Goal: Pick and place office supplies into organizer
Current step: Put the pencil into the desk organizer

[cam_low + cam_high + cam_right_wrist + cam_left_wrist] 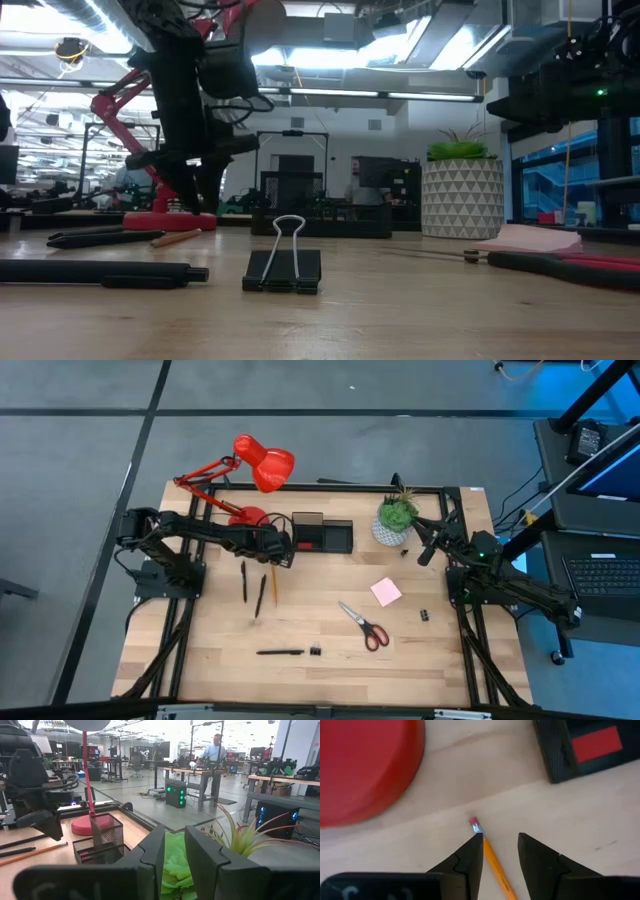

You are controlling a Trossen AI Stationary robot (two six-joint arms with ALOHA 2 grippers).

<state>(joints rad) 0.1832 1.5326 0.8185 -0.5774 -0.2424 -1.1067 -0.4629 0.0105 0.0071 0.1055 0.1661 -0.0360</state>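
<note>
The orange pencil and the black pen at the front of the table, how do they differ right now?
The orange pencil lies near the lamp base, pointing roughly toward the back edge; the black pen lies crosswise near the front edge. The pencil is slim, orange, with a red eraser tip; the pen is thicker and all black. The left gripper hangs open astride the pencil's eraser end; nothing is near the pen except a black binder clip. Both lie flat on the wood, outside the organizer.

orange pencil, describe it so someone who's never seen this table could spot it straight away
Start at the red desk lamp at the table's back left; its round red base sits beside the black organizer. Just in front of them the left gripper hangs, fingers open astride the orange pencil. It lies among black pens and is the only orange one, with a pink eraser tip.
</note>
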